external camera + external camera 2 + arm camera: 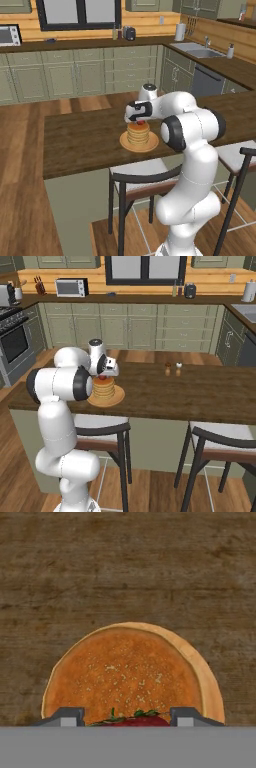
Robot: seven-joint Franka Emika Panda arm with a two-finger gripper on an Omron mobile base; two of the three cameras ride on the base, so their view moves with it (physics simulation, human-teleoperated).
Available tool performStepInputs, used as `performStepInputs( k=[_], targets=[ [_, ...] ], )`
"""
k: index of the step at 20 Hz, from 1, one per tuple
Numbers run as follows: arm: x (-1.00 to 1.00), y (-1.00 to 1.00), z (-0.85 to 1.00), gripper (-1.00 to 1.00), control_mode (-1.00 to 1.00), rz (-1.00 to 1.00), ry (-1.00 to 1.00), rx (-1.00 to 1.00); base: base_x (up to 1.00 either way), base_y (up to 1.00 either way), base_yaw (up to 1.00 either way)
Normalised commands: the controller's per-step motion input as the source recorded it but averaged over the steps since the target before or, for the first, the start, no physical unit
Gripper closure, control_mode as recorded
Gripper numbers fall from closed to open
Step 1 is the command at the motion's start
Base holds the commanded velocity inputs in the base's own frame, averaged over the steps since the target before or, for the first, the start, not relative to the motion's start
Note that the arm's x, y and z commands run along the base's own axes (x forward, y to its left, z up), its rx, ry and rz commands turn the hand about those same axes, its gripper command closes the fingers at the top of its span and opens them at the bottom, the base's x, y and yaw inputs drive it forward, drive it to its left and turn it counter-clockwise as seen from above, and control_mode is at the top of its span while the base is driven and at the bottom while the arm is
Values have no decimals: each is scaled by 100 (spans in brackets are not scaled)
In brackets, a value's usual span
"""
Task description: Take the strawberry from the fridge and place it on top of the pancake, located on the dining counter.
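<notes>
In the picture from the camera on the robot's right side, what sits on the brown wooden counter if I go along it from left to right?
Stack of pancakes on its plate, with the strawberry on top between the gripper's fingers → brown shaker → white-topped shaker, all on the dining counter.

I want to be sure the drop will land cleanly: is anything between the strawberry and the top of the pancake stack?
Nothing visible. The strawberry sits between the fingertips of the gripper directly over the pancake on the dining counter; the pancake's top is bare.
</notes>
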Motion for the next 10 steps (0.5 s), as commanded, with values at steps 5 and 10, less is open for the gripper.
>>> performStepInputs(
  k=[5,10],
  targets=[
    [0,0,0,-100,-100,0,0,0,0,0,0],
    [-1,0,27,-100,-100,0,0,-5,0,0,0]
  ],
)
